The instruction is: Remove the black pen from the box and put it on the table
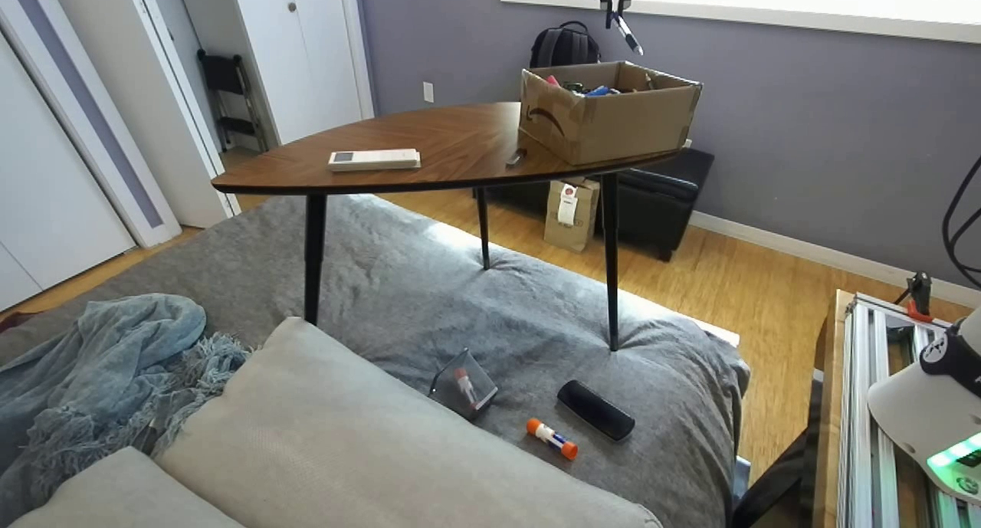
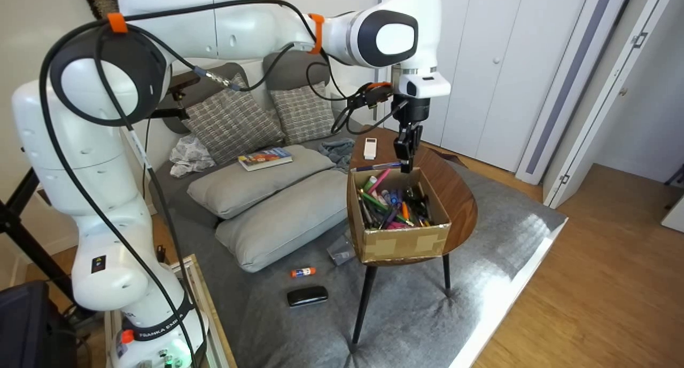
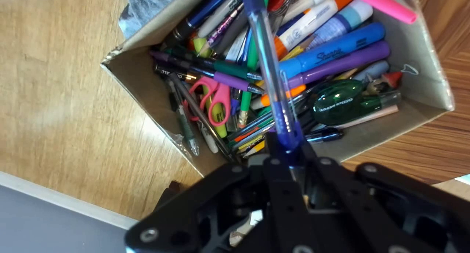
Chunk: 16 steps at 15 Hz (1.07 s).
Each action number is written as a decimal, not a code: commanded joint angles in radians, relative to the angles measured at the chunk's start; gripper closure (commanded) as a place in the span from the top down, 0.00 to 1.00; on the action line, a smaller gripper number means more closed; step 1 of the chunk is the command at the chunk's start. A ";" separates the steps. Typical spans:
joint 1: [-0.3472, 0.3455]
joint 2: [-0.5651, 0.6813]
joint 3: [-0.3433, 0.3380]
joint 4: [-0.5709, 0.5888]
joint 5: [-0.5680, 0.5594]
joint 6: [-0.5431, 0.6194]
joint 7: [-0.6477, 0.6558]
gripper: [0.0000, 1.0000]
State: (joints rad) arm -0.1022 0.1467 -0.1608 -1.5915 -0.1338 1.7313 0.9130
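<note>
In an exterior view the claw (image 1: 613, 16) hangs at the top, over the right end of the brown wooden bench (image 1: 444, 135), its fingers brought together on a clear-barrelled pen (image 1: 628, 35) that slants down just above the cardboard box (image 1: 636, 129). The box, printed with an Amazon smile, stands at the bench's right end, one lower corner close to the near edge. Just beside it, by that same edge, lies a short dark stick (image 1: 516, 158), too small to identify. A white slab (image 1: 387, 159) with a grey panel lies along the near edge, towards the left corner.

Again in an exterior view, the box stands at the near end of the bench and the slab by its far corner; the gripped pen is nearly level, in line with the box's far rim.

In the wrist view the claw pinches the pen by one end over the box's contents, among them pink scissors (image 3: 222, 93), a blue Sharpie marker (image 3: 332, 49) and a purple marker (image 3: 339, 64). The pen looks clear with blue ends; I cannot tell whether it is the black one named in the task.
</note>
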 commanded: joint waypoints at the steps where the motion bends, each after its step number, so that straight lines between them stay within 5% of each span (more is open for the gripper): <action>1: -0.002 0.001 0.002 0.004 0.000 -0.003 -0.001 0.12; 2: -0.002 0.001 0.002 0.004 0.000 -0.003 -0.001 0.03; 7: 0.044 0.092 0.047 0.155 0.011 0.081 -0.007 0.03; 16: 0.116 0.383 0.074 0.520 0.029 0.044 0.006 0.03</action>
State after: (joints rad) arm -0.0007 0.4041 -0.0775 -1.2266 -0.1081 1.7984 0.9101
